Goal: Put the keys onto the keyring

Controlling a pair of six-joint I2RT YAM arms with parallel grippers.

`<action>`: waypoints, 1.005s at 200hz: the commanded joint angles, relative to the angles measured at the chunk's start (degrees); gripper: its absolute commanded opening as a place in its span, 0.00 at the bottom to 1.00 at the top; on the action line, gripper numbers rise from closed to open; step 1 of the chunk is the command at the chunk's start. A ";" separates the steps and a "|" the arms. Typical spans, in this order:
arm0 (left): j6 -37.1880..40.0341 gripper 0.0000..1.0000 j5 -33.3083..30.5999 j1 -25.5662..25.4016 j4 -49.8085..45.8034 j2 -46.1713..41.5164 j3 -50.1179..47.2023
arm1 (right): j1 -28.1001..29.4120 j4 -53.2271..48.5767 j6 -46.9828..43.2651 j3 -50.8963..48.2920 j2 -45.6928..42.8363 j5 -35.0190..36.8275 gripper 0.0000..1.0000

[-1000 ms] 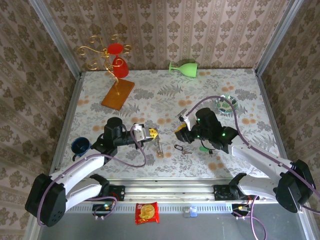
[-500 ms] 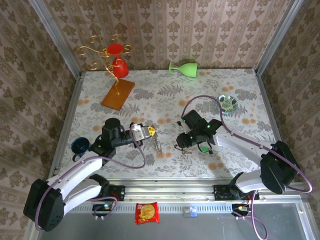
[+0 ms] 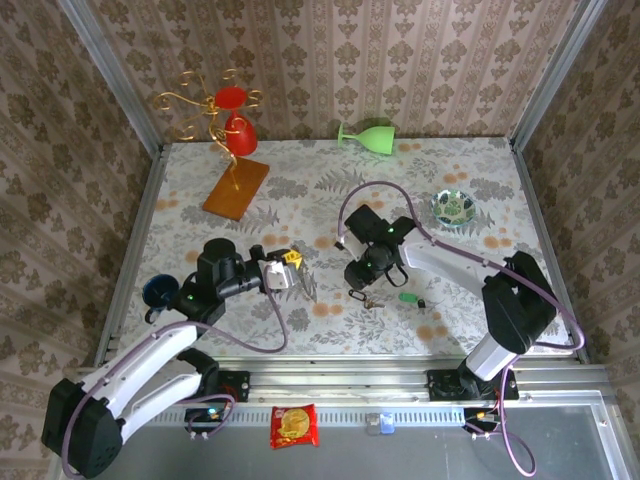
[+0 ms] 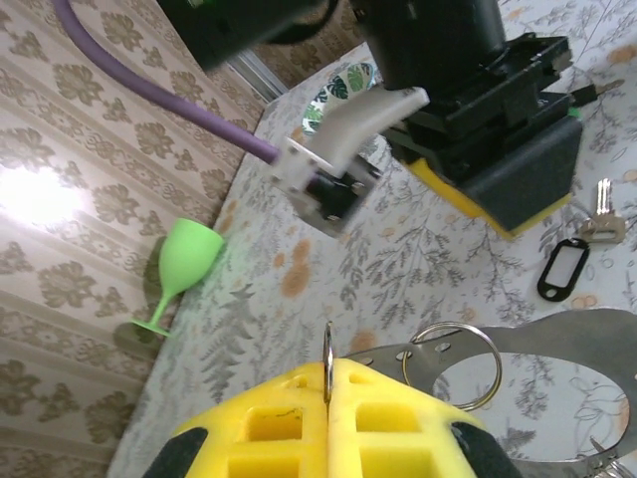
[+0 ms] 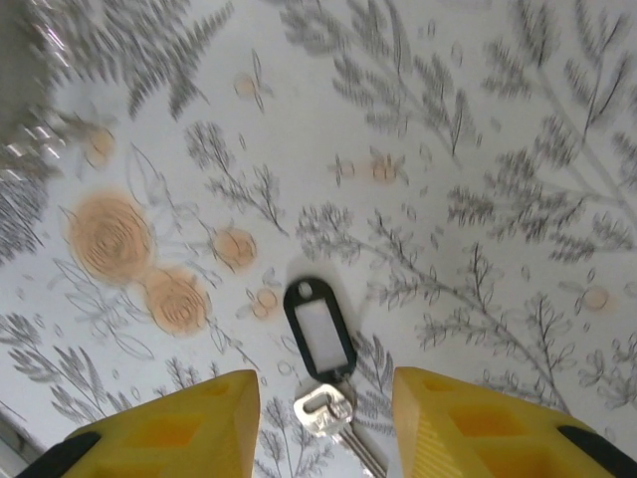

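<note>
Right claw (image 5: 323, 388), released with pads (image 5: 169, 428) spread, hovers over the silver key (image 5: 324, 410) on its dark tag (image 5: 320, 334), lying flat between the pads toward the table's (image 3: 300, 200) near edge, and should descend straight, centred on the key head, while the left claw (image 4: 328, 383) is clenched on the keyring (image 4: 327, 344).

Shiny metal key (image 5: 324, 410) — glossy black plastic tag (image 5: 320, 337); matt yellow fingers (image 5: 169, 430).

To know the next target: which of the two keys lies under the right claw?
The silver metal key with the black-framed tag, lying between the open right claw's yellow fingers; the green-headed key lies apart.
</note>
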 commanded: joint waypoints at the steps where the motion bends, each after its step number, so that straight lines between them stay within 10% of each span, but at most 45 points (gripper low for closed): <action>1: 5.14 0.00 -1.18 -0.36 3.36 -1.96 -0.87 | -0.80 -7.74 4.13 2.51 1.97 2.76 0.42; 69: -0.86 0.00 3.11 -0.20 7.01 -2.16 -2.19 | -3.80 1.60 29.40 -9.34 -4.68 -0.92 0.42; 201: -10.48 0.00 7.35 0.26 11.50 2.67 -2.35 | -5.19 12.07 38.77 -16.81 -4.29 -7.19 0.35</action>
